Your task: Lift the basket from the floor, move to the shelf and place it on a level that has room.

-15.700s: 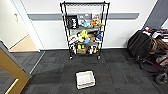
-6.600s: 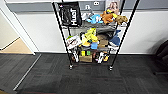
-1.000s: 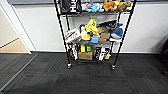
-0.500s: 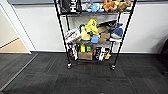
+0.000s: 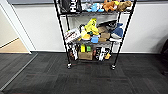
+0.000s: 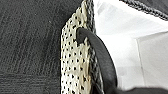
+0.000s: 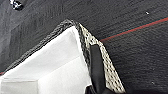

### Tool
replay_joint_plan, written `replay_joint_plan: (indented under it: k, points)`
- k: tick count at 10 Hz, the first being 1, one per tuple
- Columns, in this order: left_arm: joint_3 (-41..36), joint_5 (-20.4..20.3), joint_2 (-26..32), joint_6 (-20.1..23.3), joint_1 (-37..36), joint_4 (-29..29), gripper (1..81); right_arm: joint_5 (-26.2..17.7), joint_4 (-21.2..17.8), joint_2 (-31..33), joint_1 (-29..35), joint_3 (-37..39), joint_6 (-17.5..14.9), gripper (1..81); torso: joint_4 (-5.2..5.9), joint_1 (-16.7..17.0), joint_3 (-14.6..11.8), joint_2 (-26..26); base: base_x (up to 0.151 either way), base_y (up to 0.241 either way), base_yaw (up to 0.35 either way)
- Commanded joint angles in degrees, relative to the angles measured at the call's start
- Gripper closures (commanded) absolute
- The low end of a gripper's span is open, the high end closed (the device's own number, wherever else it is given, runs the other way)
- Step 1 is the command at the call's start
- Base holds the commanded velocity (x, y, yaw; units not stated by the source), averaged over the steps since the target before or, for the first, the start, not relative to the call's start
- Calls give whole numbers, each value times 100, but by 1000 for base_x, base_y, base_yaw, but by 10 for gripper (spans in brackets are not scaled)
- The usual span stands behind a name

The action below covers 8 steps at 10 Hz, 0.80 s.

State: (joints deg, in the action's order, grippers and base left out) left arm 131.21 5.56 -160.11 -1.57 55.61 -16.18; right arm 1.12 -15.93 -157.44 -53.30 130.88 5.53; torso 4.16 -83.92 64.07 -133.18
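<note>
The basket is cream woven with dark specks, a dark rim and a white cloth lining. One dark loop handle runs down into my left gripper, which is shut on it. My right gripper is shut on the handle at the other end of the basket. Dark grey carpet floor lies below the basket. The shelf, a black wire rack on castors, stands straight ahead against the wall. The tiers I see are crowded with toys and boxes.
A black Huel bag and plush toys sit on the upper visible tier. A doorway with tan floor opens at the left. A red line crosses the carpet. Something dark sits at the right edge.
Over the last second nothing has visibly moved. Far earlier the basket lay on the carpet before the shelf; now it is off that spot and the camera is closer to the shelf.
</note>
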Motion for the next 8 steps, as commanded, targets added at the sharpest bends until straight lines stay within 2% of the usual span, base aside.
replay_joint_plan:
  k: [1, 3, 4, 5, 8]
  points:
    - [-499, 393, 348, -9, -520, -43, 811, 195, -279, 710, 368, -905, 132, 811, 0, 367, 0, 569, 0, 0, 0]
    - [-743, 393, 487, -1, -529, -9, 811, 318, -279, 939, 254, -1161, 185, 811, 0, 550, 0, 866, 0, 0, 0]
    - [-895, 393, 576, -1, -547, -8, 811, 327, -279, 1010, 209, -1250, 194, 811, -125, 671, 0, 1056, 0, 0, 0]
    - [-1123, 393, 725, -1, -564, -8, 811, 406, -279, 1089, 131, -1355, 194, 811, -369, 791, 0, 1246, 0, 0, 0]
    - [-1317, 393, 910, -1, -564, -8, 811, 529, -270, 1221, -28, -1548, 185, 811, -601, 1116, 0, 1760, 0, 0, 0]
